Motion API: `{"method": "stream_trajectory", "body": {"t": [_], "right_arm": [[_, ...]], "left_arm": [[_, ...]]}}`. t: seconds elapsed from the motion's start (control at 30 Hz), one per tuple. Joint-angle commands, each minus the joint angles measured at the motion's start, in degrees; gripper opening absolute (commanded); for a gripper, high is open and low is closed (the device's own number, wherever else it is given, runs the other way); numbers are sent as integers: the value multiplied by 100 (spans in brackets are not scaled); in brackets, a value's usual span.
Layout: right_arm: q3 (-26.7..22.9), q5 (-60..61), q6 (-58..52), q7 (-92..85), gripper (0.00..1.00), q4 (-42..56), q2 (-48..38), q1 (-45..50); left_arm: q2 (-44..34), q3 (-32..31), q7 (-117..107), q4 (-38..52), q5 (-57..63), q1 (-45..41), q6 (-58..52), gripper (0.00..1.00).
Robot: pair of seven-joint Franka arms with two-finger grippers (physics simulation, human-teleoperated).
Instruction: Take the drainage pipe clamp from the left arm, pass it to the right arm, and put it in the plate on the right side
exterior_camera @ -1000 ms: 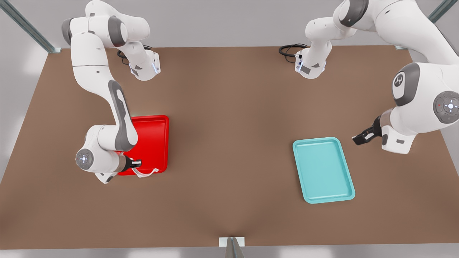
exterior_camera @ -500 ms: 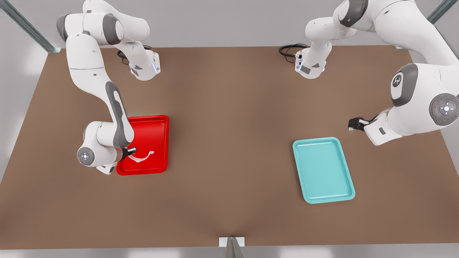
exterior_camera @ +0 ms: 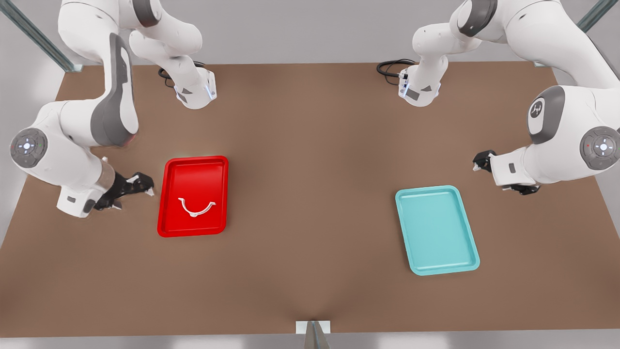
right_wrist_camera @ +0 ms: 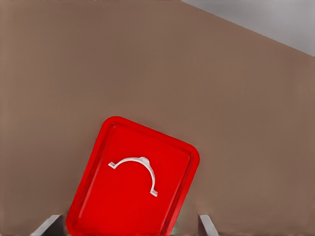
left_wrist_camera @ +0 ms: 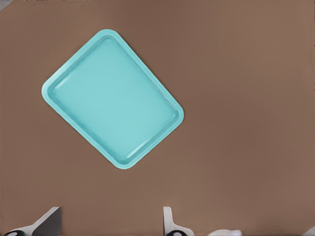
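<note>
The drainage pipe clamp lies flat in the red plate, so placing looks done. The right gripper, beside the plate, and the left gripper, near the teal tray, both stand spread and empty; next they need only retreat.

Simulated robot test cell, not a domestic room. Indicators: a plain flat brown tabletop, two white pedestal-mounted robot arms at its far edge, grey metal frame struts at the corners, and bare grey walls.
</note>
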Motion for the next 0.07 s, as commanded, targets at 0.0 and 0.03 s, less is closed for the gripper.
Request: {"method": "stream_trajectory", "body": {"t": [0.0, 0.03], "right_arm": [[4, -236, -1665, 1968, 100, 80, -213, 1], [13, -307, -1700, 2029, 100, 80, -275, 1]], "left_arm": [[-8, -2, 1487, 2, 22, 0, -12, 100], [-8, -2, 1487, 2, 22, 0, -12, 100]]}}
